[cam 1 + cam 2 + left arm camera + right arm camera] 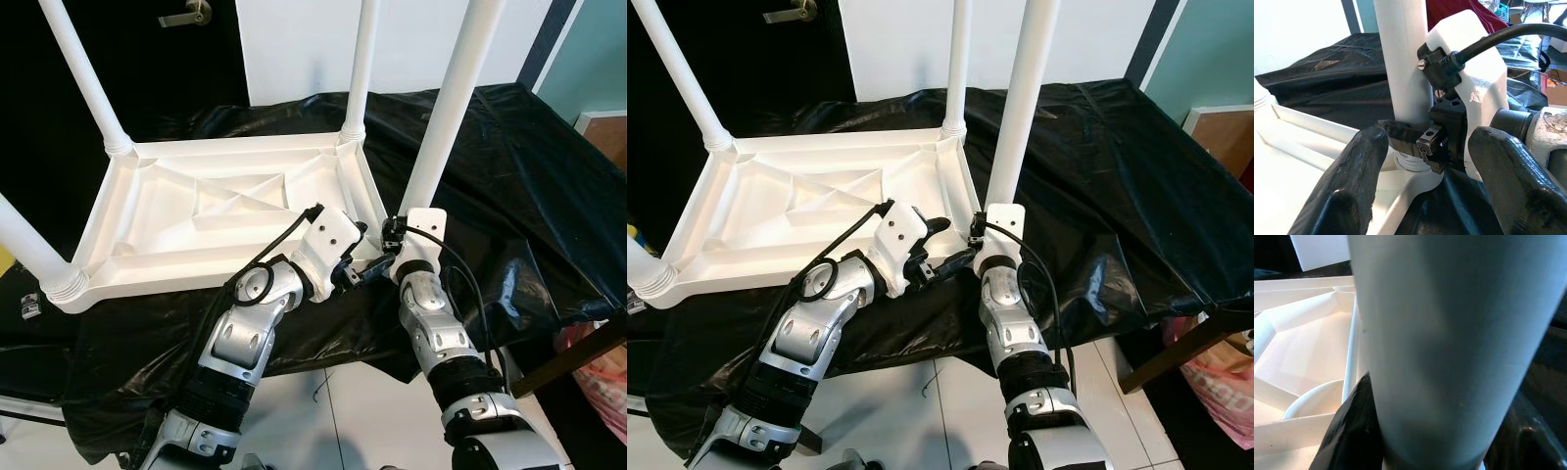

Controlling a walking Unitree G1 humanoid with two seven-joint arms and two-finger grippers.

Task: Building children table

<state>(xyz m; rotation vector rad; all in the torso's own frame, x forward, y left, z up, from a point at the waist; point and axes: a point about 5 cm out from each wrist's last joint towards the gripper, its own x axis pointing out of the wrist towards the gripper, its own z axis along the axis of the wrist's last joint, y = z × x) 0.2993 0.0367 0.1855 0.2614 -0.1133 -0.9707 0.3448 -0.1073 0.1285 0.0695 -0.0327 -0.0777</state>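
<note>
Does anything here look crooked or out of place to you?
Nothing looks broken or spilled. The white table top lies upside down on the black sheet, legs pointing up, which suits assembly. The near right leg, held by the right gripper, leans slightly, so it may not be fully seated.

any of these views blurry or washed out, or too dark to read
Both eye views are sharp and evenly lit, though the black cloth shows soft glare. In the left wrist view the near fingers are out of focus. In the right wrist view the table leg is close, soft and shaded.
</note>
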